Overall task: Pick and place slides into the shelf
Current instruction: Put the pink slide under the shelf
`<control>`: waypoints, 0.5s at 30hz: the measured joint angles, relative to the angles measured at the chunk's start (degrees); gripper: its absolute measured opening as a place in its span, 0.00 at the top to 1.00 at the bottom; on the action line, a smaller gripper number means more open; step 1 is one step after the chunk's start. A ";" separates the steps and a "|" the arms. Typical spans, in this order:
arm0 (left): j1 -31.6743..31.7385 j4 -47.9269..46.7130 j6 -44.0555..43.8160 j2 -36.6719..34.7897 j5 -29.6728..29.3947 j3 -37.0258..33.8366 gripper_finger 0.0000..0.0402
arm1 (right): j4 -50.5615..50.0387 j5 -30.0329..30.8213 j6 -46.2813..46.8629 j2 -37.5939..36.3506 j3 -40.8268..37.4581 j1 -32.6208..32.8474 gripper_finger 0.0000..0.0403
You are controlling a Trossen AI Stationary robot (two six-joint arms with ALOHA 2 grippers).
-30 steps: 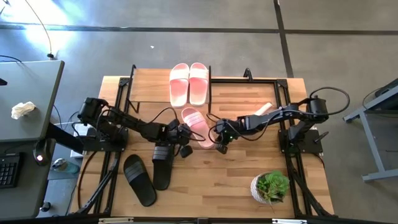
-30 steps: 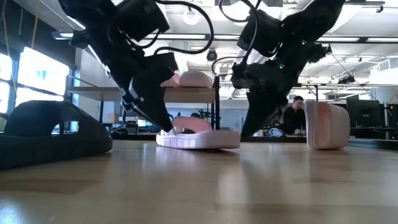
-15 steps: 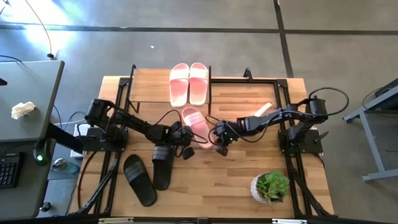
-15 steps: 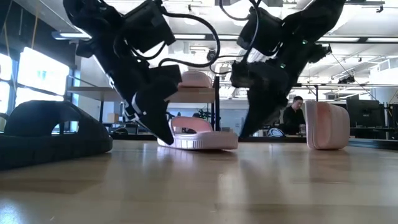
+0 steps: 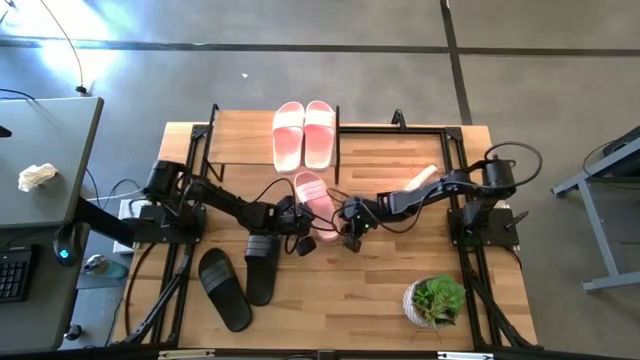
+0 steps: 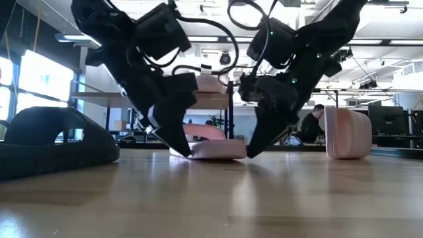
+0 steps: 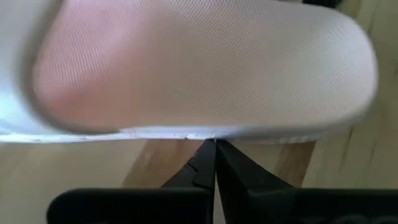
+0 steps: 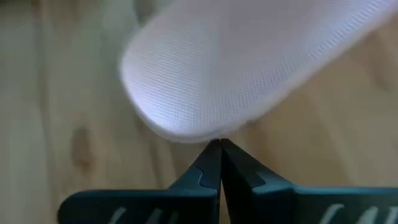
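Left hand (image 5: 300, 235) and right hand (image 5: 349, 231), both pressed together, flank a pink slide (image 5: 312, 192); black slides (image 5: 240, 277) nearby

1. High view: even, bright daylight; a glare patch on the grey floor (image 5: 95, 65) past the table's far left corner.
2. Low view: backlit; arms read as near-silhouettes against ceiling lights (image 6: 205, 18) and a bright window (image 6: 30, 82).
3. Tabletop (image 6: 218, 198) nearest the camera soft, with pale sheen.
4. Wrist views: pink slide (image 7: 199, 68) blurred, very close; fingertips sharper.
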 joint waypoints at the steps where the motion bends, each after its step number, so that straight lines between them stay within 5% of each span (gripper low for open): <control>1: 0.00 -0.13 0.03 0.77 0.09 0.45 1.00 | 0.32 0.59 0.74 0.29 0.00 0.45 1.00; 15: 3.01 -2.71 0.15 2.43 0.33 3.40 1.00 | 1.32 2.36 2.55 0.76 0.31 1.34 1.00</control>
